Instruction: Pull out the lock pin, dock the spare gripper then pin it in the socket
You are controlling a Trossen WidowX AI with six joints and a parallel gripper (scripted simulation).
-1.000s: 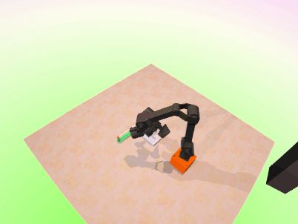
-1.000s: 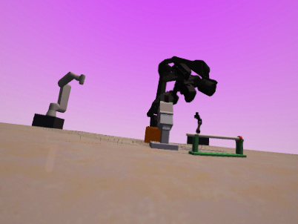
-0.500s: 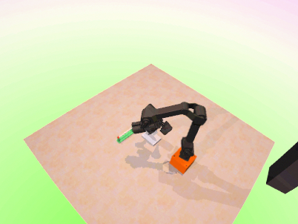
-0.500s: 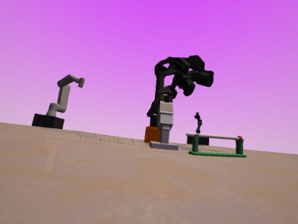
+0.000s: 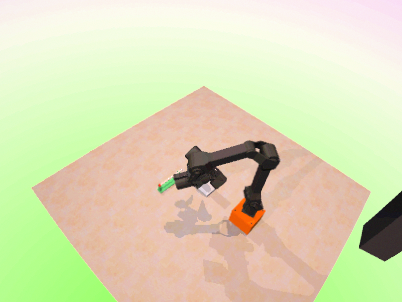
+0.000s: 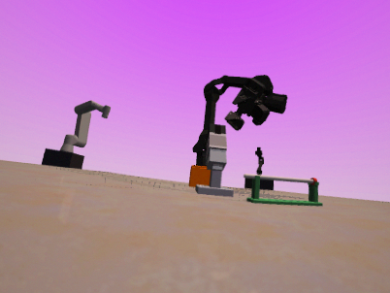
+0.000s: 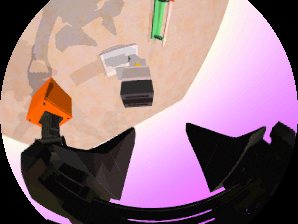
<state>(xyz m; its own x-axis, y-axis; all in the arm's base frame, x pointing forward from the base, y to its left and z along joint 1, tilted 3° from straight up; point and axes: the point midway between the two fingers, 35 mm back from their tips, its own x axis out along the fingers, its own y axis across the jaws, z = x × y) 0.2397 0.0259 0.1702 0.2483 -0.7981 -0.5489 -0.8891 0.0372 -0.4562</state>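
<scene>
My gripper is open, with nothing between its fingers. In the exterior view it hangs high above the grey mount. The mount's flat base plate lies on the floor. Above it stands an upright grey body with a dark top. I cannot tell the socket from the spare gripper in it. A pale rod with a red end lies across the two uprights of a green stand, beside the mount.
My arm's orange base stands behind the mount in the exterior view. A grey arm on a dark block stands at the far left there. A small dark arm shows behind the green stand. A dark block is at the right edge in the top view.
</scene>
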